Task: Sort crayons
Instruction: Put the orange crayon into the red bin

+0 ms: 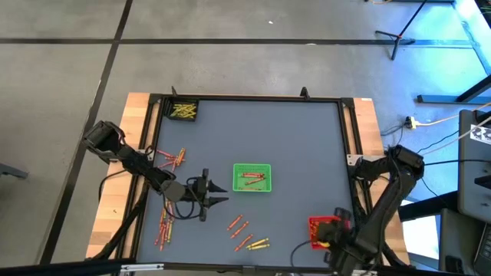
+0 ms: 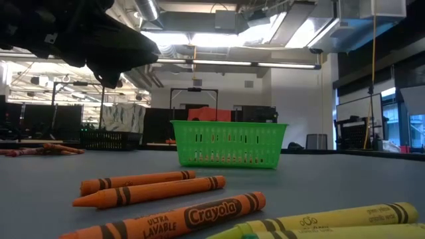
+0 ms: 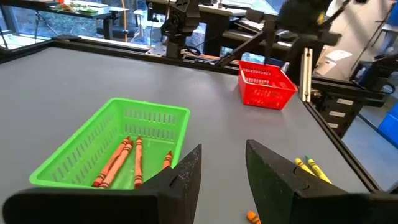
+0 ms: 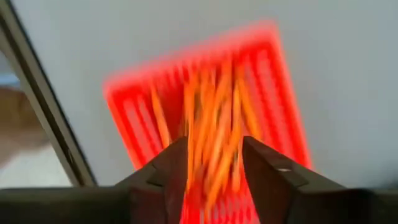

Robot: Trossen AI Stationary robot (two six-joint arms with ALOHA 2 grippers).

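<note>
Many crayons (image 1: 248, 234) lie loose on the grey surface (image 1: 299, 138), and we see them in several groups: orange and yellow ones near the front edge, a red and orange line (image 1: 163, 226) at the left side, and a small cluster (image 1: 175, 159) farther up that side. A few orange crayons (image 3: 121, 160) lie inside the green tray (image 1: 252, 177), which sits near the middle of the surface. Yellow ones fill a dark tray (image 1: 183, 110) in the far left corner. Orange sticks (image 4: 217, 124) also lie in the red tray (image 1: 321, 229) at the front right, though the right wrist view is blurred and we cannot count them.

We find the left pincer (image 1: 217, 193) just left of the green tray, above the surface, its fingers (image 3: 186, 177) apart and grasping nothing. The right pincer (image 4: 214, 168) hangs over the red tray, its jaws parted with nothing between them that we can make out.

In the low view, three orange crayons (image 2: 149, 191) and two yellow ones (image 2: 332, 219) lie closest to us, with the green tray behind them.
</note>
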